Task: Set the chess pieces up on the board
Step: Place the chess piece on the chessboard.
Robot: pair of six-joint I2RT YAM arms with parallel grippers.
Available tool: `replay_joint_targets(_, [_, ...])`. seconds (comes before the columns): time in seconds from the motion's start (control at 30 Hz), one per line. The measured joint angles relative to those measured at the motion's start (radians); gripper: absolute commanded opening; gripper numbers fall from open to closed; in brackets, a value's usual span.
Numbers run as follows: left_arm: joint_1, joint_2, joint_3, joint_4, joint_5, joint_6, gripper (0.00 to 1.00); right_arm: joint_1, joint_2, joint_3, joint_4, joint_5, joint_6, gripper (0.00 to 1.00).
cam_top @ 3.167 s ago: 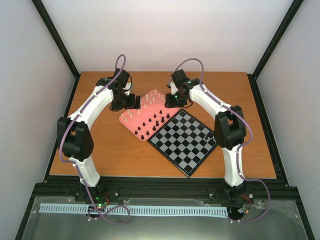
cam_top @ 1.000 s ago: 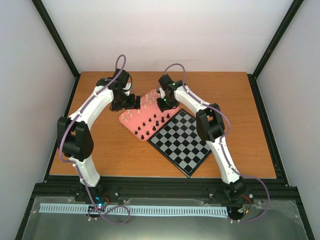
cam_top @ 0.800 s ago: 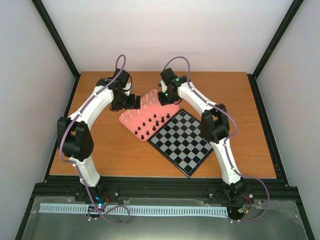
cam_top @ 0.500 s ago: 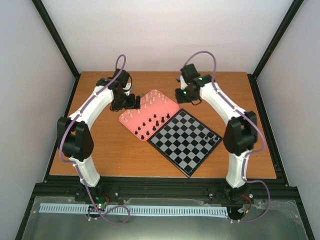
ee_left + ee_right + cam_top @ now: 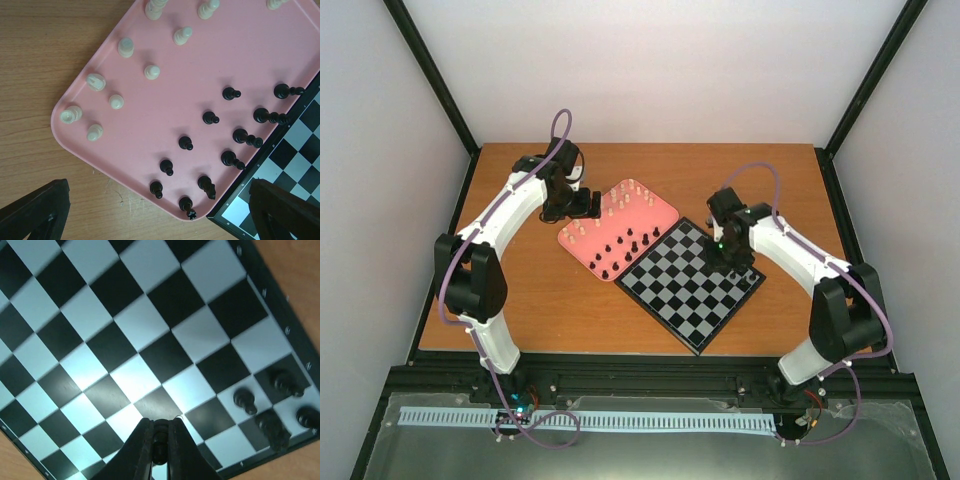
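Observation:
The board lies right of centre, touching the pink tray. My right gripper hovers over the board's right corner. In the right wrist view it is shut on a small black chess piece above the checks. Several black pieces stand near that corner. My left gripper hangs over the tray's left side, open with nothing between its fingers. Under it are black pieces and cream pieces on the tray.
The wooden table is bounded by black frame posts and white walls. The board's edge meets the tray's lower right side. The right arm's elbow reaches out toward the table's right edge.
The right arm has swung from the pink tray across to the board's right corner, carrying a black piece. The left arm has not moved.

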Motion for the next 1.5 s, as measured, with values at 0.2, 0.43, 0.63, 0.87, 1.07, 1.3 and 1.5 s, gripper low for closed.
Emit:
replay_joint_targets(0.2, [0.0, 0.0, 0.0, 0.0, 0.0, 0.0, 1.0, 0.0, -0.045, -0.106, 0.023, -0.017, 0.027, 0.08])
replay_joint_targets(0.43, [0.0, 0.0, 0.0, 0.0, 0.001, 0.0, 1.0, -0.022, -0.045, -0.201, 0.077, -0.013, 0.056, 0.08])
replay_joint_targets(0.63, [0.0, 0.0, 0.0, 0.0, 0.001, 0.0, 1.0, -0.073, -0.047, -0.25, 0.111, -0.013, 0.076, 0.08])
replay_joint_targets(0.87, [0.0, 0.0, 0.0, 0.0, 0.003, 0.0, 1.0, -0.087, -0.047, -0.251, 0.139, -0.012, 0.076, 0.09])
replay_joint_targets(1.07, [0.0, 0.0, 0.0, 0.0, 0.003, 0.0, 1.0, -0.093, -0.042, -0.251, 0.15, -0.01, 0.074, 0.09])
replay_joint_targets(1.3, [0.0, 0.0, 0.0, 0.0, 0.003, 0.0, 1.0, -0.098, -0.027, -0.251, 0.156, -0.009, 0.067, 0.12])
replay_joint_targets(1.5, [0.0, 0.0, 0.0, 0.0, 0.004, 0.0, 1.0, -0.099, -0.018, -0.251, 0.159, -0.009, 0.063, 0.15])
